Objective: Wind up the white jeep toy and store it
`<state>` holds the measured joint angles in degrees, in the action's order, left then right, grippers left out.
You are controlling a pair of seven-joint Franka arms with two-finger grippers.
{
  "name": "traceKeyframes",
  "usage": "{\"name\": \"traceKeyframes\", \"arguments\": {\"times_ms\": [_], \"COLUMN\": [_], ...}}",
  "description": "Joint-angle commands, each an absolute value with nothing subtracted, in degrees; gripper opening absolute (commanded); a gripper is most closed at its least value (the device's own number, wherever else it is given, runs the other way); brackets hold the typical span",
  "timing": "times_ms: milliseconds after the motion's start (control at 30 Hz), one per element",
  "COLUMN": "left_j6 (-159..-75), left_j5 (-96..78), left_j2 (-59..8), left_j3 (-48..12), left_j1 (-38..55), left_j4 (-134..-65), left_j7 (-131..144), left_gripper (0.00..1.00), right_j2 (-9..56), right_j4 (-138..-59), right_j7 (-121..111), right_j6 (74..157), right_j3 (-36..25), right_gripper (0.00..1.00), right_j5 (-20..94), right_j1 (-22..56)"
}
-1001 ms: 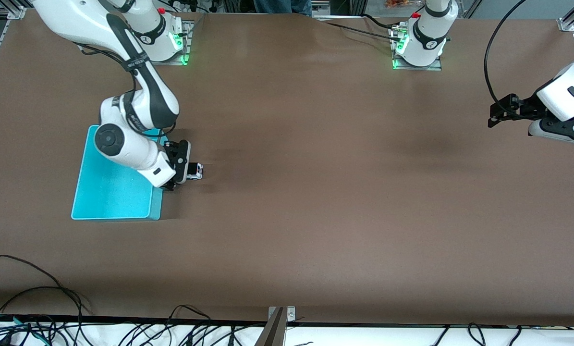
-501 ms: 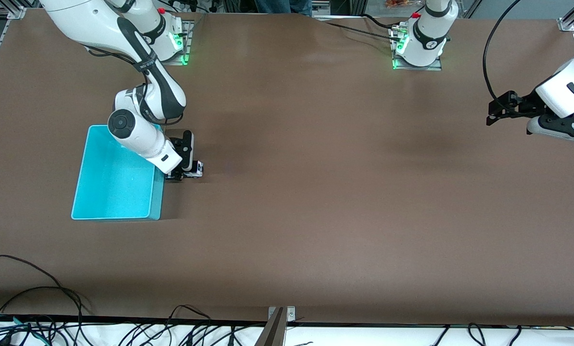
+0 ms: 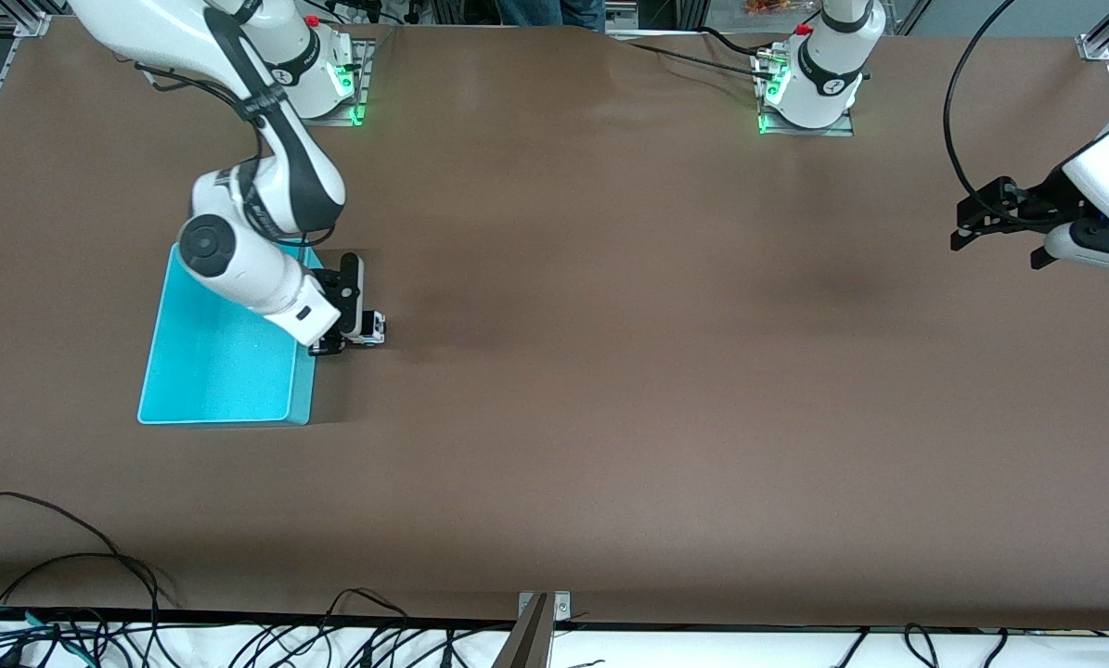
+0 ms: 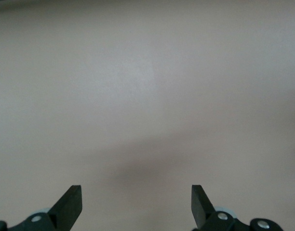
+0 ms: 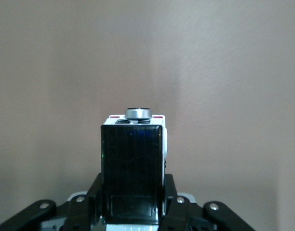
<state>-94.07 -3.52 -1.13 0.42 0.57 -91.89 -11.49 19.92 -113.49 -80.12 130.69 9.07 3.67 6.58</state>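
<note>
1. The right arm's black two-finger gripper (image 3: 354, 336) is in the air over the brown table (image 3: 610, 371), just beside the long wall of the shallow cyan plastic bin (image 3: 225, 357) that faces the left arm's end
2. Its fingers (image 5: 179, 204) are pinched on the small white jeep toy with a black roof and dark wheels (image 3: 371, 328); in the right wrist view the jeep (image 5: 133, 163) fills the gap between them, black roof up, with a round silver part at its outer end
3. The jeep is held clear of the table, outside the bin, close to the bin's wall
4. The bin stands toward the right arm's end of the table, partly covered by the right arm
5. The left arm waits, its black gripper (image 3: 1004, 218) in the air over the left arm's end of the table, well apart from jeep and bin
6. In the left wrist view its fingertips (image 4: 70, 204) stand spread wide over bare brown table, with nothing between them
</note>
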Motion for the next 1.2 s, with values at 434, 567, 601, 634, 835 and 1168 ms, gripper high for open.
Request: {"name": "traceKeyframes", "arguments": {"times_ms": [434,567,601,634,835,1168], "left_j6": [-93.52,-93.78,-93.95,-94.22,-94.31,-94.31], "left_j5": [-4.05,-1.33,-1.06,-1.14,-1.58,-1.32], "left_j2": [-4.31,-4.39,-4.39,-4.39,-4.66,-4.83], "left_j3": [0.62,0.26,0.26,0.26,0.53,0.53], "left_j1": [0.44,1.41,1.49,1.41,0.97,0.97], "left_j4": [-86.66,-86.40,-86.31,-86.31,-86.31,-86.31], "left_j7": [-12.57,-12.57,-12.57,-12.48,-12.48,-12.31], "left_gripper": [1.00,1.00,1.00,1.00,1.00,1.00], "right_j2": [19.86,20.39,20.39,20.48,20.48,20.30], "right_j4": [-100.10,-100.98,-101.25,-101.69,-105.55,-113.46], "right_j7": [-94.20,-98.25,-98.87,-99.31,-99.93,-101.78], "right_j6": [106.52,106.61,106.79,107.05,110.47,118.29], "right_j3": [8.53,8.35,8.18,8.09,6.42,4.48], "right_gripper": [0.12,0.12,0.12,0.12,0.12,0.12], "right_j5": [10.90,10.90,10.90,10.90,10.55,10.55], "right_j1": [-7.46,-10.45,-10.98,-11.42,-12.30,-12.30]}}
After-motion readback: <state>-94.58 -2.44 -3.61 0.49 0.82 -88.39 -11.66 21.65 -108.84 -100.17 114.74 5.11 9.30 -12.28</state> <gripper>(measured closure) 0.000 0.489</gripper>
